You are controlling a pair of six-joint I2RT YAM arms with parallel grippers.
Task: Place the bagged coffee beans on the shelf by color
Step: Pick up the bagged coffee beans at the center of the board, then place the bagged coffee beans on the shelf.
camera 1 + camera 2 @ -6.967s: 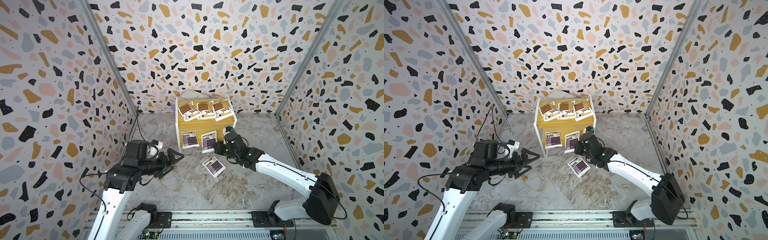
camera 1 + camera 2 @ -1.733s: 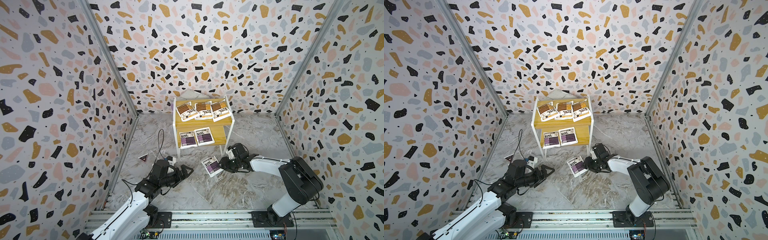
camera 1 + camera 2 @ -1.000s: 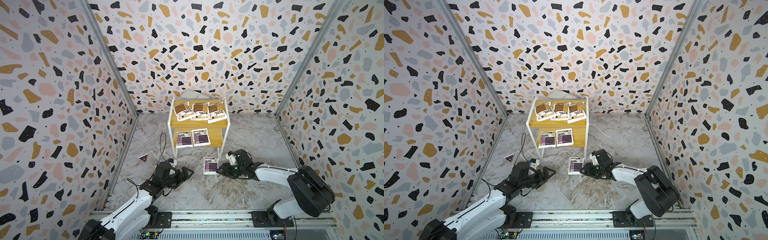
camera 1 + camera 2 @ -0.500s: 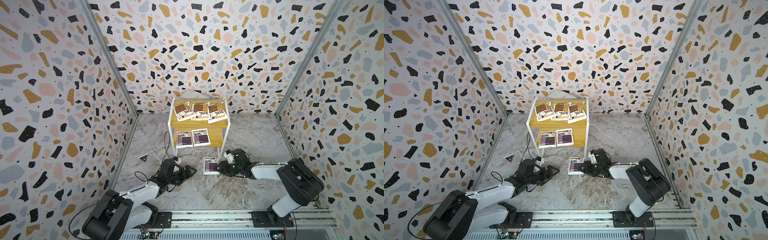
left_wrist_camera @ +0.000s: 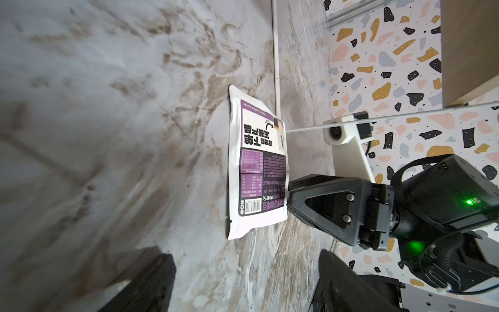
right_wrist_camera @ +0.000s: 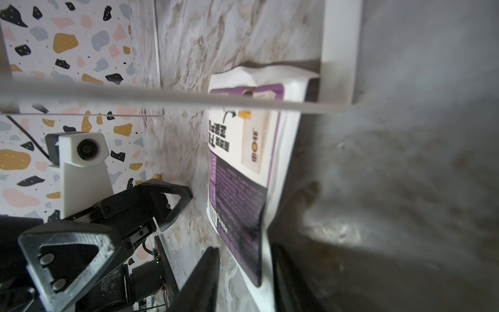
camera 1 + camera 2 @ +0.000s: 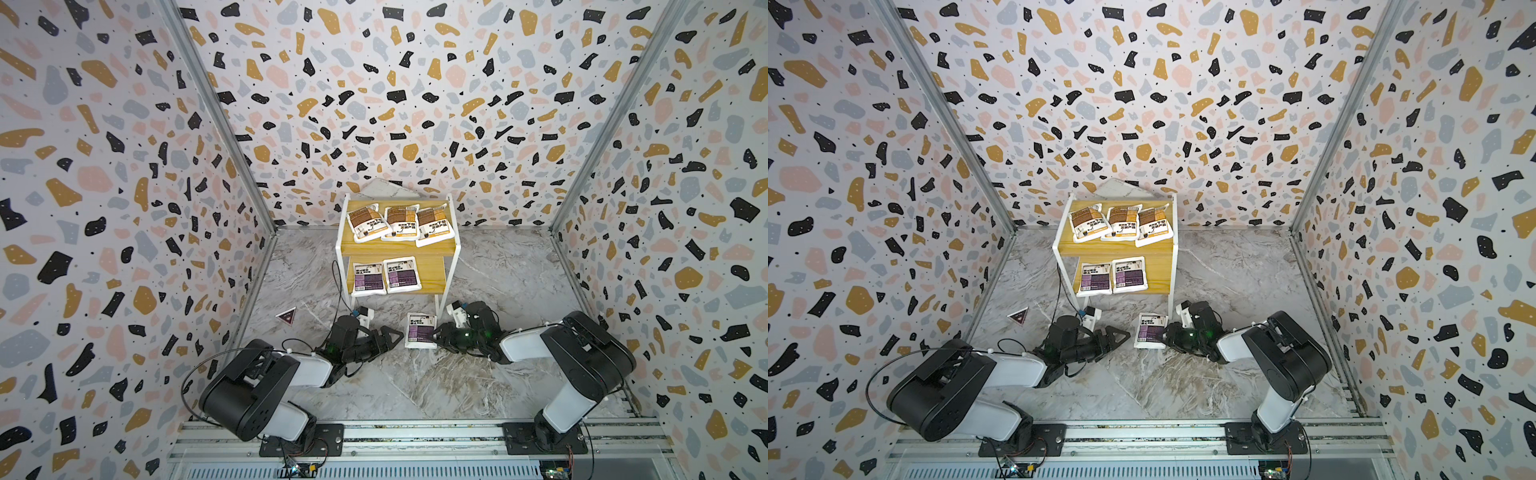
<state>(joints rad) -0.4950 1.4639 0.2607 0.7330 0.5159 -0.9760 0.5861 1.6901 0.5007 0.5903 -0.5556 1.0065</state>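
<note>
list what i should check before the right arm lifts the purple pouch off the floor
1. Jaws of the right end effector straddle an edge of the purple pouch: ok.
2. Grip firm enough to lift: cannot tell.
3. Path clear of the left end effector: ok, open, apart from the pouch.
4. Room on the lower board: ok, bare wood beside two purple pouches.
5. Pouch corner free of the shelf leg: cannot tell, it lies right by it.

Three brown-orange pouches (image 7: 400,222) are lying side by side, slightly overlapping, on the upper yellow board of the shelf (image 7: 399,250). Two purple pouches (image 7: 368,279) are lying flat on its lower board, towards the left. The sixth pouch (image 7: 420,330), purple, is lying face up on the desk (image 7: 415,386), just beside the shelf's right front leg.
</note>
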